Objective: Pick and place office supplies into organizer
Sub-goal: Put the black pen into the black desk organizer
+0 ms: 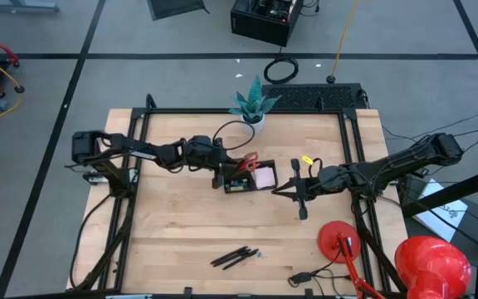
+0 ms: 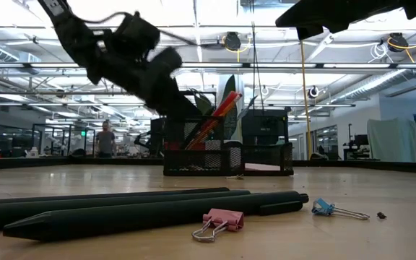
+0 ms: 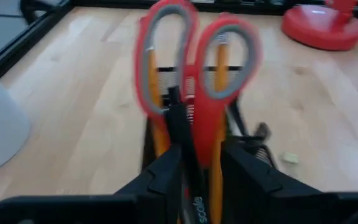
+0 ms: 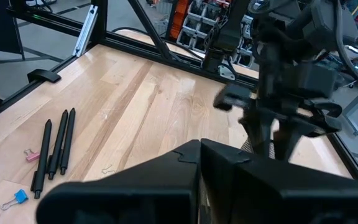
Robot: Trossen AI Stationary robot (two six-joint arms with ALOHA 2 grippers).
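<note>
High view: left tool [image 1: 220, 163] right at the small black rectangular mesh organizer [image 1: 243, 178] on the wooden bench [image 1: 181, 224]; red-handled scissors [image 1: 249, 160] standing inside that organizer, pink sticky-note pad [image 1: 264, 177] in the compartment beside. Right tool [image 1: 299, 193] just beside the organizer, waiting, clenched on nothing. Three black pens [image 1: 236, 257] well apart from the organizer, toward the near edge.

Low view: organizer far behind the pens [image 2: 136, 209]; pink binder clip [image 2: 219, 222] and small blue clip [image 2: 323, 208] near the pens.

Left wrist view: fingers parted a little around a black pen in front of the scissors [image 3: 194, 99], next to an orange pencil [image 3: 157, 124]; cannot tell if releasing or grasping. Best to open fully, then lift straight up, not to tip the organizer.
</note>
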